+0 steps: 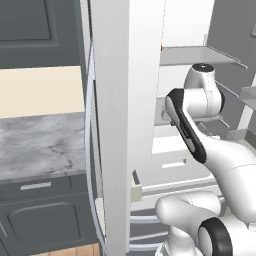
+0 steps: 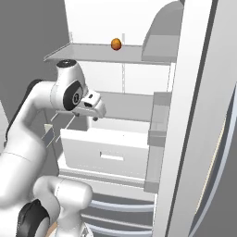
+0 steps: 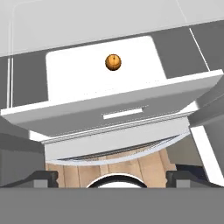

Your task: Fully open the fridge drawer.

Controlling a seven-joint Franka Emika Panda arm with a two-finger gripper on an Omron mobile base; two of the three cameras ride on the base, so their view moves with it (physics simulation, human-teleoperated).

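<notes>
Two dark fingertips (image 3: 43, 179) of the tool (image 3: 112, 180) stand wide apart, holding nothing above the fridge drawer (image 3: 118, 111), so a pull may miss its small handle (image 3: 123, 113).

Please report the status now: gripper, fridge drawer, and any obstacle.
Gripper open, holding nothing, above the fridge drawer. Drawer pulled out, a small orange fruit on the shelf above; handle untouched. Nothing between gripper and drawer.

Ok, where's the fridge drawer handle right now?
The handle sits mid-front on the fridge drawer, below the tool in the right base view; the hand view shows it centred above the fingertips.
</notes>
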